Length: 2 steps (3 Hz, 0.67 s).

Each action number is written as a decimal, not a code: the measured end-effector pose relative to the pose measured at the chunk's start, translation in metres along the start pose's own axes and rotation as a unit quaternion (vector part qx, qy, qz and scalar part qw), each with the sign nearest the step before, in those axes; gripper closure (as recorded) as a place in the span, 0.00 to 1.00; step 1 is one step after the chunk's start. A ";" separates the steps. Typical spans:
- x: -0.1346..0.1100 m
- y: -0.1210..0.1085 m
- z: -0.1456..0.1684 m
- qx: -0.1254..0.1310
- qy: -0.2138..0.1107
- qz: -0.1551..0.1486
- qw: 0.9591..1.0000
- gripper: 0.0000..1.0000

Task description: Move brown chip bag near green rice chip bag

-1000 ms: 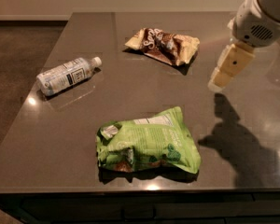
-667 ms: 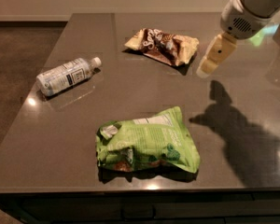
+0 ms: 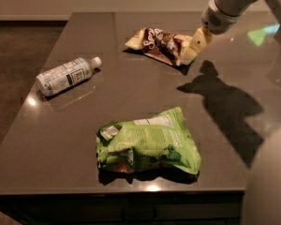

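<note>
Three things lie on the bench (image 3: 131, 102). The rice chip bag (image 3: 147, 142) sits at the front, close to the near edge. The chip bag (image 3: 157, 43) lies at the back, well apart from it. The bottle (image 3: 65, 75) lies on its side to the left, between the two in depth, cap toward the back. The tool (image 3: 191, 51) is at the chip bag's right end; whether it is touching it cannot be told.

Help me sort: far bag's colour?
Brown chip bag: dark brown, cream ends, beside gripper; camera view.
</note>
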State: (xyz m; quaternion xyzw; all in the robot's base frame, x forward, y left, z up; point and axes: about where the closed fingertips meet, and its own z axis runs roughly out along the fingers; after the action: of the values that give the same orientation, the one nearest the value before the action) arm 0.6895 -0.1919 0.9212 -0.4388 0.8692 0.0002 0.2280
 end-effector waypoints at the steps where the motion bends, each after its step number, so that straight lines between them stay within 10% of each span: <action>1: -0.007 -0.014 0.022 -0.004 0.007 0.019 1.000 0.00; 2: -0.021 -0.029 0.051 0.018 0.019 0.034 0.999 0.00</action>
State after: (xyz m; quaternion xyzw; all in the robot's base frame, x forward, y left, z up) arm 0.7427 -0.1837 0.8894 -0.4051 0.8874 -0.0162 0.2194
